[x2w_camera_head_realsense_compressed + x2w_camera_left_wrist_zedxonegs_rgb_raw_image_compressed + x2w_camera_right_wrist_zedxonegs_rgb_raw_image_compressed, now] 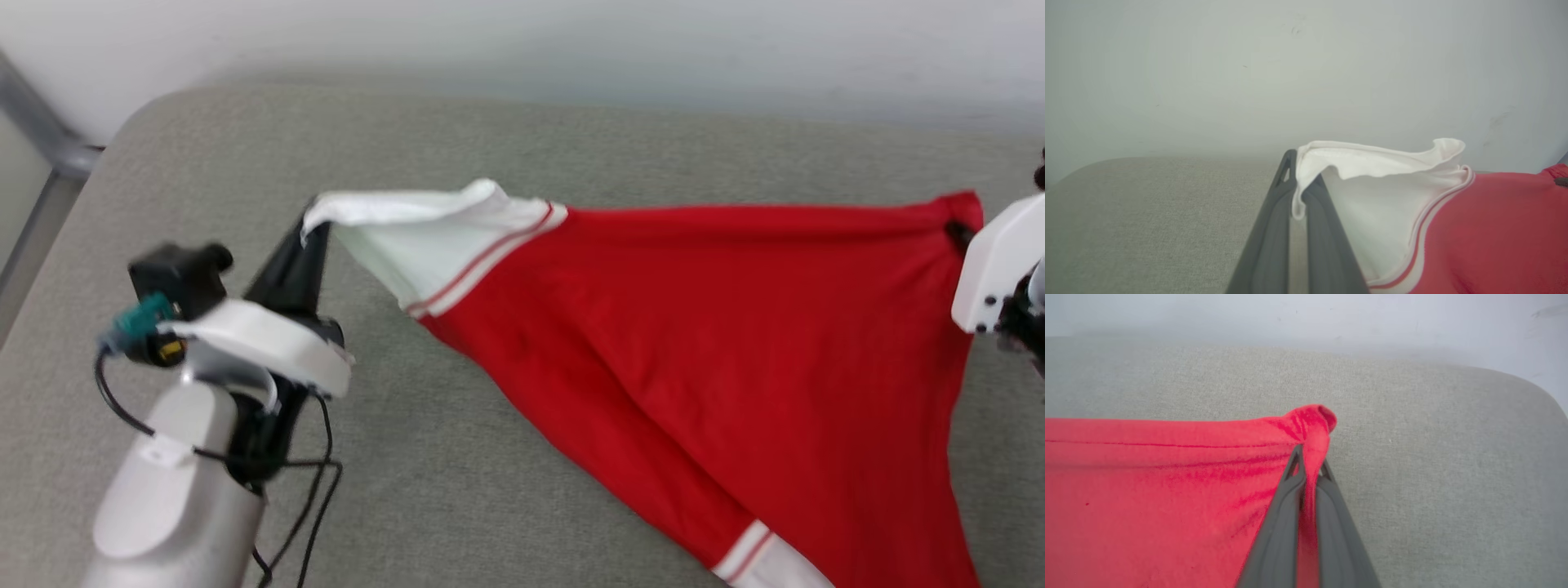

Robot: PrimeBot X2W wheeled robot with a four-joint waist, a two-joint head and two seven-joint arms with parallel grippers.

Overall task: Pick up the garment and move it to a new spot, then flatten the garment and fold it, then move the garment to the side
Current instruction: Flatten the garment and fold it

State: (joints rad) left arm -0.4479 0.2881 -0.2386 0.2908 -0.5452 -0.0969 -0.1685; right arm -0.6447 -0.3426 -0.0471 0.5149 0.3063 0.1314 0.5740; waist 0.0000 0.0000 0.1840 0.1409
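Jaws of the left gripper [314, 222] clamped the white sleeve [424, 241], the right gripper [960, 233] pinched a red corner [1310, 418], and the soft, light jersey [694, 327] sagged between.

One jersey [735, 343], with two white sleeves: upper sleeve [408, 237], lower sleeve [788, 574]. Two claws: left claw [309, 224], right claw [957, 233], the latter seemingly just a dark tip at the frame edge. One grey table top.

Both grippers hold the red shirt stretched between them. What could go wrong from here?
1. The left gripper pinches only the thin edge of the white sleeve; more pull may slip it out.
2. The right gripper holds a bunched corner of the garment, so it may lie down creased.
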